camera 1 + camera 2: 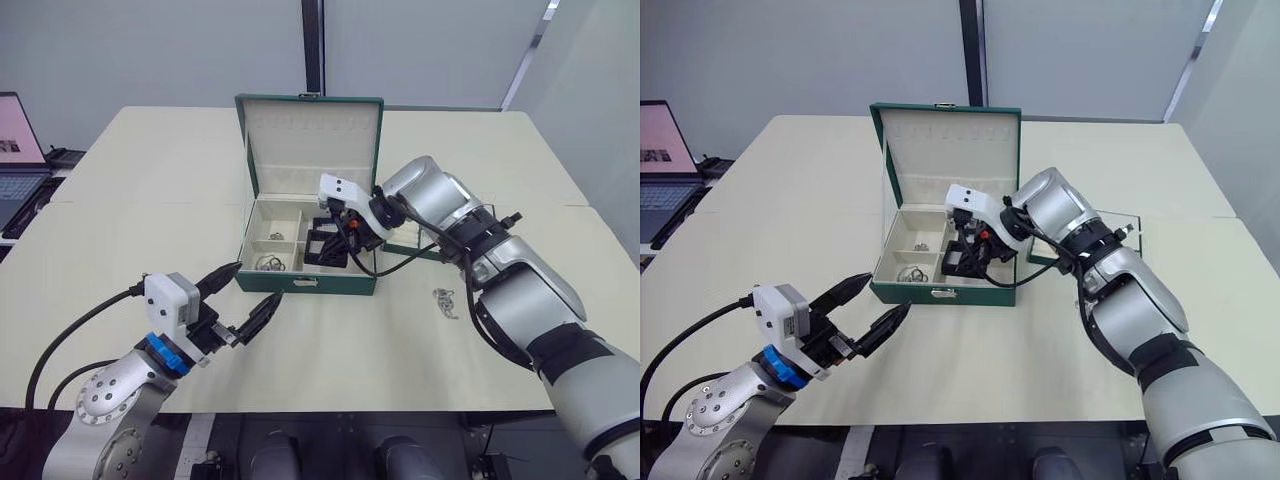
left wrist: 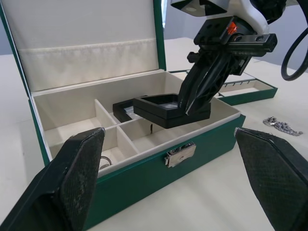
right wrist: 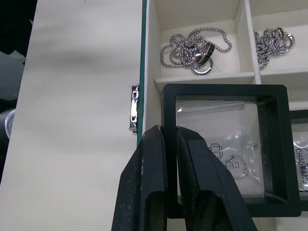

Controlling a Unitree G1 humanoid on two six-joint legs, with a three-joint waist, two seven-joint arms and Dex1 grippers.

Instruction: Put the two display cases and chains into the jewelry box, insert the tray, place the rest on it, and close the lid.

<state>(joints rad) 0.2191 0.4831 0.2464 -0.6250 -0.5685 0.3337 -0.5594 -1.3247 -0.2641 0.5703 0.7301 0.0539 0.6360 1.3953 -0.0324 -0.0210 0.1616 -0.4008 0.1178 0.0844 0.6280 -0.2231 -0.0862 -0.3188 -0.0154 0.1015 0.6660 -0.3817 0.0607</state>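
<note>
Right gripper [image 2: 192, 103] is clamped on the edge of a display case [image 2: 168, 109], holding it tilted over the big compartment of the jewelry box [image 1: 306, 283] at frame centre; second case [image 2: 126, 109] lies beneath. Chains [image 3: 196, 47] sit in the small compartments. Left gripper [image 1: 245, 300], lower left, is spread wide and empty. Tray [image 2: 245, 91] sits right of the box; another chain [image 1: 446, 299] lies on the table [image 1: 150, 190].

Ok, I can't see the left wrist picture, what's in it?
The right gripper pinches a black display case, tilted over the open green jewelry box, with another case beside it. The left gripper's fingers stand wide open in front.
</note>
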